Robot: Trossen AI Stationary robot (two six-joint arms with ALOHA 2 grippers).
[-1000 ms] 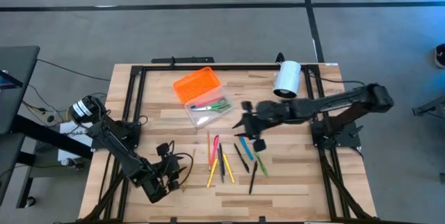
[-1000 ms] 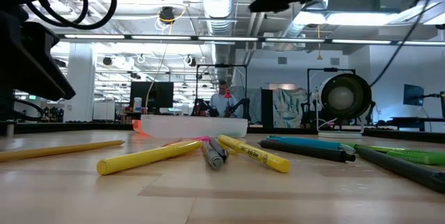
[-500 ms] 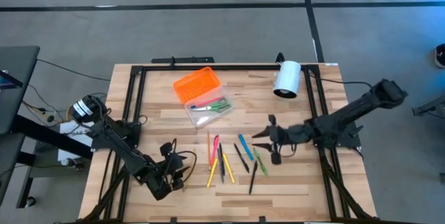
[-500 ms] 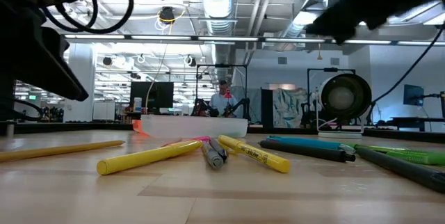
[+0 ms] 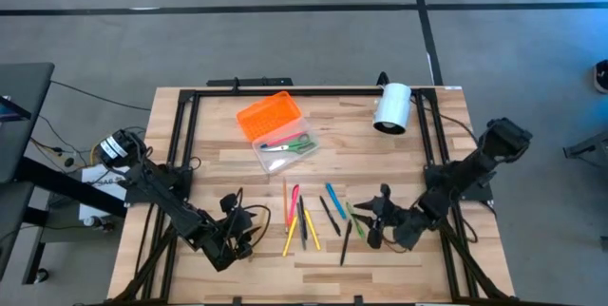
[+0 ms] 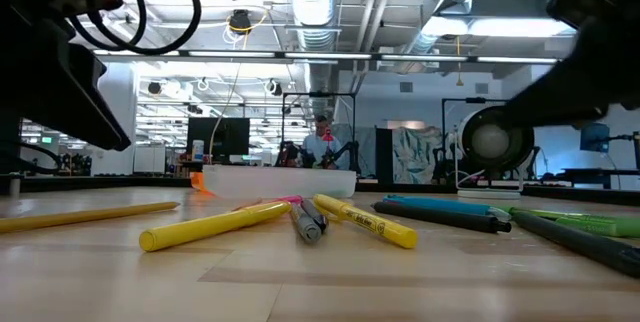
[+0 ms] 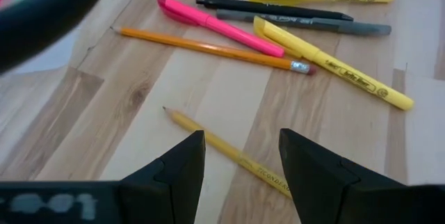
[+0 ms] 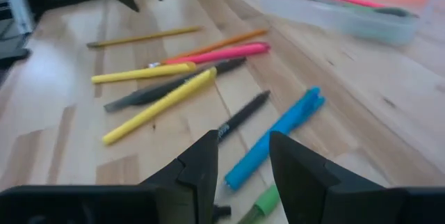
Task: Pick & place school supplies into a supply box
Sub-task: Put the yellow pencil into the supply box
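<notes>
Now we see the biggest change in the right arm: a second ago it reached across the table (image 5: 399, 159) toward the supply box (image 5: 278, 133), and now it is pulled back and folded low near the right side of the table. Its right tool (image 5: 378, 220) hangs just beside the green and blue pens, with the fingers apart and nothing between them. We judge that it now comes for the next pen.

The left arm has moved only a little. Its left tool (image 5: 235, 225) stays low over the near left part of the table, open and empty, with a thin yellow pencil (image 7: 226, 151) lying just in front of its fingers (image 7: 174, 170).

The supply box sits toward the far side of the table, its orange lid (image 5: 269, 114) open beside the clear base. The green-handled scissors (image 5: 296, 143) and a pink pen already lie in the base. Most supplies are still outside: the pens and pencils (image 5: 313, 216) lie spread between the two tools, among them a pink pen (image 7: 219, 26), yellow highlighters (image 6: 215, 227) and a blue pen (image 8: 274, 140). So the task is early, in our judgement.

The table is light wood with a black frame. A white cylinder (image 5: 391, 106) rests at its far right. Behind the table, the low view shows a big hall with pipes, lamps and a person (image 6: 320, 142) far away.
</notes>
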